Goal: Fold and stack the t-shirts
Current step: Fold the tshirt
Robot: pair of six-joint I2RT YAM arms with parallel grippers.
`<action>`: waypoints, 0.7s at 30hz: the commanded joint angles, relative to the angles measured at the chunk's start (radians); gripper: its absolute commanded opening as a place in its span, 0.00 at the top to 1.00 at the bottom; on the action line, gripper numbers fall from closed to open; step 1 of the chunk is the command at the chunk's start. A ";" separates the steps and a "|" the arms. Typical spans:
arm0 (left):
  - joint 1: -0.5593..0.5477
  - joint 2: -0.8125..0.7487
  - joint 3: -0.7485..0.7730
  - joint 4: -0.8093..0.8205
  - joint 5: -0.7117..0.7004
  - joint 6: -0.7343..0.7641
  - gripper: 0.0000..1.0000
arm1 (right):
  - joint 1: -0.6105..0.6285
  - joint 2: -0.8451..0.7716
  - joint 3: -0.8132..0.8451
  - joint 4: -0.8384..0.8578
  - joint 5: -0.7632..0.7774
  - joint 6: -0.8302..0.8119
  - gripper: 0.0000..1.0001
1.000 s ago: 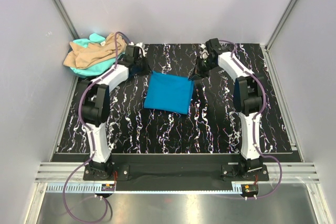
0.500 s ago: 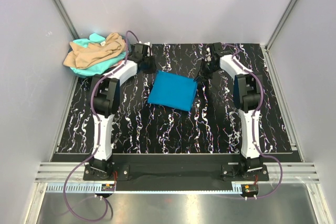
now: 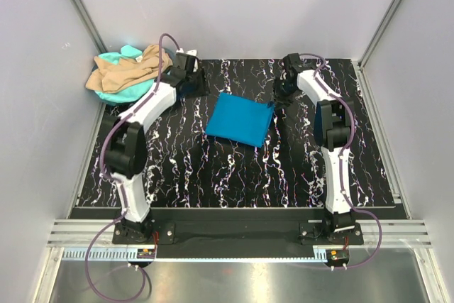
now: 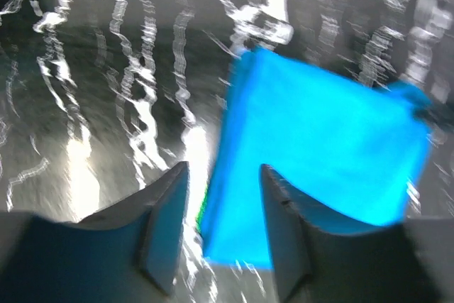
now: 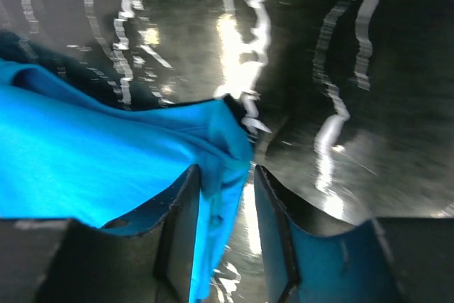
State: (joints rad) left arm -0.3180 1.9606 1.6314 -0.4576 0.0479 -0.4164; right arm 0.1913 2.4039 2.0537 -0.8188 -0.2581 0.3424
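A bright blue t-shirt (image 3: 239, 118), folded into a rough square, lies flat on the black marbled table (image 3: 213, 175) near the back middle. My left gripper (image 3: 196, 81) is off its far left corner, and its jaws (image 4: 223, 169) stand open with the shirt's (image 4: 319, 147) corner lying just beyond them, untouched. My right gripper (image 3: 281, 94) sits at the shirt's far right corner. In the right wrist view that gripper (image 5: 225, 172) is open, and a bunched blue corner (image 5: 227, 140) hangs between the fingers, against the left finger (image 5: 181, 218) and apart from the right one.
A heap of a tan t-shirt (image 3: 128, 67) over a mint-turquoise one (image 3: 117, 94) lies at the table's back left corner, close behind my left arm. Grey walls close in the table at the back and both sides.
Both grippers went from shut to open and let the blue shirt go. The shirt slid a little to the right. My left gripper drew back from its corner.
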 commanded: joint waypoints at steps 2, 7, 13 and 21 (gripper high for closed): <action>-0.076 -0.135 -0.151 0.098 0.102 -0.007 0.57 | -0.009 -0.095 0.054 -0.101 0.142 -0.062 0.56; -0.089 -0.103 -0.249 0.180 0.181 -0.062 0.68 | -0.007 -0.178 -0.067 0.009 -0.210 0.039 0.61; -0.090 0.007 -0.165 0.185 0.230 -0.065 0.70 | -0.007 -0.143 -0.185 0.197 -0.443 0.158 0.95; -0.090 0.055 -0.198 0.166 0.221 -0.085 0.73 | -0.067 -0.121 -0.286 0.227 -0.434 0.136 1.00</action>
State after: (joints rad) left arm -0.4091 2.0430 1.4448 -0.3416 0.2447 -0.4904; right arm 0.1661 2.2936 1.8019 -0.6380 -0.6727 0.4786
